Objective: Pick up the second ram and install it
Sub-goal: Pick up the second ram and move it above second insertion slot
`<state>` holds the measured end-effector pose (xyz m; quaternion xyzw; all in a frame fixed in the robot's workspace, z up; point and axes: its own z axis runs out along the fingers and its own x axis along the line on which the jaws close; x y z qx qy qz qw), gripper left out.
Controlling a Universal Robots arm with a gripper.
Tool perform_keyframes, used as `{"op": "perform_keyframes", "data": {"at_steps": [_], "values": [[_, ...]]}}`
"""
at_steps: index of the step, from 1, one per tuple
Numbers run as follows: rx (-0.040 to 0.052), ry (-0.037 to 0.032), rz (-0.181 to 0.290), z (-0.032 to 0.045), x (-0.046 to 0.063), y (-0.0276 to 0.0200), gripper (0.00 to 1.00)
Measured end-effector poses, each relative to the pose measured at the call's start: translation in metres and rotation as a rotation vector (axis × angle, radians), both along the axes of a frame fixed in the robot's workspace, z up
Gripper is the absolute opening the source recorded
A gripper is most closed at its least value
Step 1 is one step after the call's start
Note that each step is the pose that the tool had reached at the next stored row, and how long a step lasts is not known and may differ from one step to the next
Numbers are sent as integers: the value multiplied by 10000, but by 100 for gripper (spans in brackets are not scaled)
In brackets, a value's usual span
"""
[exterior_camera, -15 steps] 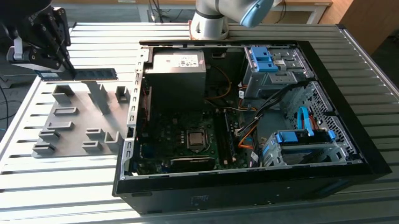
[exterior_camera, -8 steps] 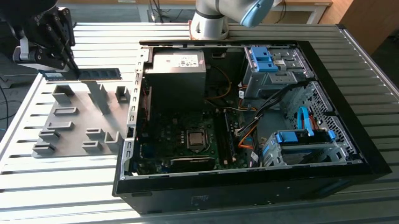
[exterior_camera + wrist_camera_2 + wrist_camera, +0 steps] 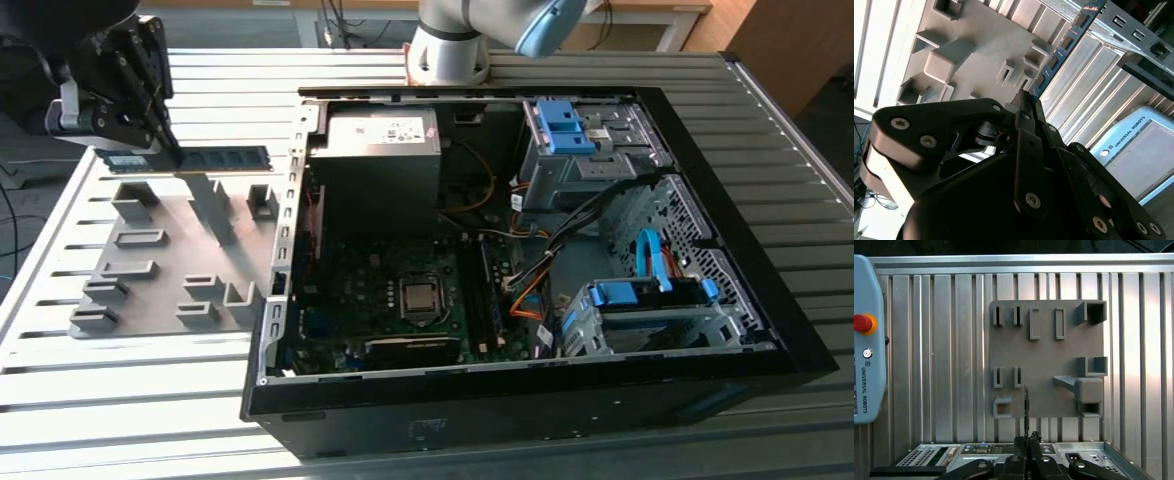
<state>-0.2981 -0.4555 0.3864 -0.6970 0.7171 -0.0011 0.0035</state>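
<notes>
While clamped on the second ram (image 3: pixel 224 157), claw (image 3: pixel 171 150) hangs over grey holder (image 3: pixel 174 245) | open computer case (image 3: pixel 534 405) beside

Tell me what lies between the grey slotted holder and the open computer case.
In the first wrist view: bare ribbed metal table, with the thin blue-green ram stick, held in the claw, seen across it.

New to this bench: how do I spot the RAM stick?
Look to the exterior view's left of the open computer case, above the grey slotted holder. The second ram is the thin blue-green stick with black chips, pinched in the gripper.
</notes>
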Motion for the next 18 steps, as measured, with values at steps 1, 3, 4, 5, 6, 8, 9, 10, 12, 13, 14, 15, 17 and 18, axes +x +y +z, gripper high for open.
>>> {"op": "perform_keyframes", "data": {"at_steps": [1, 3, 4, 5, 6, 8, 9, 10, 12, 13, 14, 15, 17, 18], "values": [[0, 0, 0, 0, 14, 0, 14], [1, -1, 0, -1, 40, 0, 14], [0, 0, 0, -1, 52, 0, 14], [1, 0, 0, -1, 64, 0, 14], [0, 0, 0, -1, 76, 0, 14], [0, 0, 0, -2, 99, 0, 14], [0, 0, 0, -2, 111, 0, 14], [1, -1, 0, -3, 122, 0, 14], [0, 0, 0, -2, 143, 0, 14], [0, 0, 0, -2, 152, 0, 14], [0, 0, 0, -3, 161, 0, 14], [1, -1, 1, -3, 171, 0, 14], [0, 0, 0, -3, 187, 0, 14], [0, 0, 0, -3, 190, 0, 14]]}}
